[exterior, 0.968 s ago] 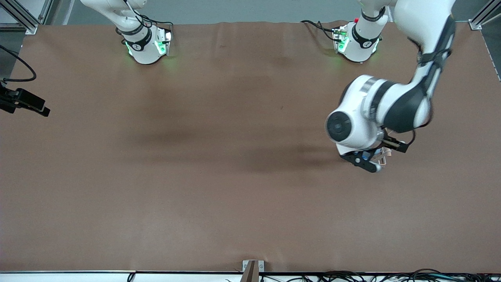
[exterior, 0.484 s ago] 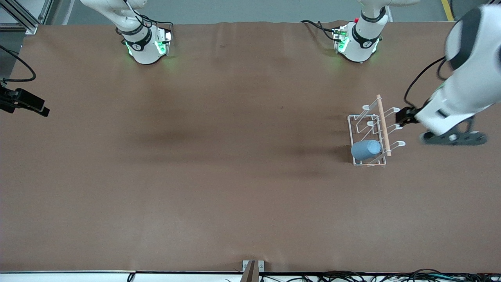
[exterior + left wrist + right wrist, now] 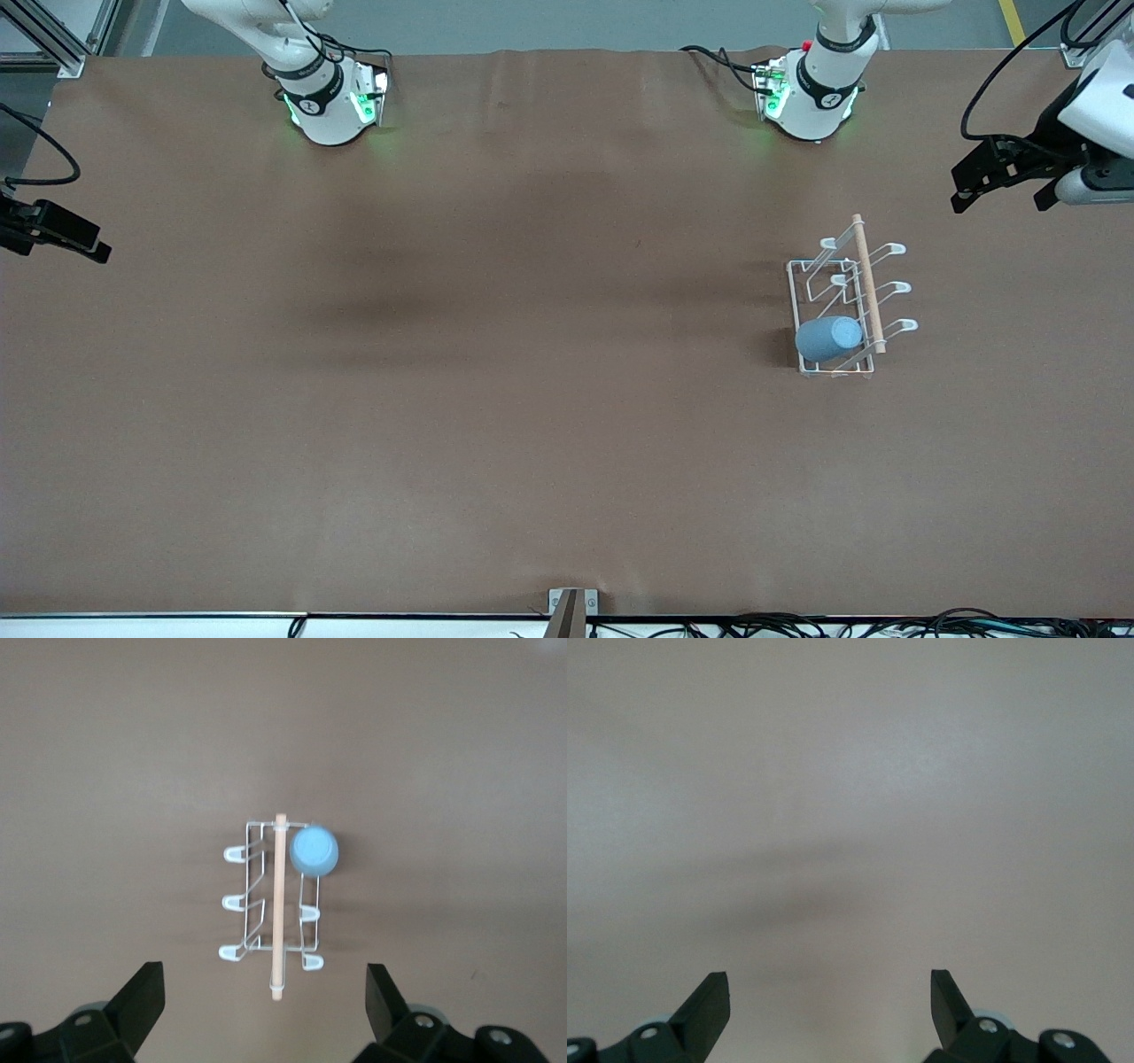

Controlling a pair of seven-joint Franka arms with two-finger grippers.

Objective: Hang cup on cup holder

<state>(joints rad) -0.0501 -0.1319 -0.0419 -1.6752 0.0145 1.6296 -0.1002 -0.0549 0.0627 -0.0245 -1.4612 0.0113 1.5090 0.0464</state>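
Observation:
The light-blue cup (image 3: pixel 828 338) (image 3: pixel 314 851) sits slanted over a prong of the white wire cup holder (image 3: pixel 866 283) (image 3: pixel 279 904), at the holder's end nearer the front camera, bottom up. My left gripper (image 3: pixel 999 204) (image 3: pixel 264 979) hangs open and empty, high over the table at the left arm's end, apart from the holder. Seen from the left wrist, the whole holder and the cup lie well below the spread fingers. My right gripper (image 3: pixel 830 979) is open with nothing between its fingers, over bare brown table; the right arm waits.
Brown cloth (image 3: pixel 496 399) covers the table. Both arm bases (image 3: pixel 328 106) (image 3: pixel 811 97) stand along its edge farthest from the front camera. My black right gripper with a cable (image 3: pixel 58 232) sticks in at the right arm's end. Cables lie along the front edge (image 3: pixel 886 625).
The left arm has swung away from over the cup holder toward the left arm's end of the table, uncovering the holder with the cup on it. The right arm has not moved.

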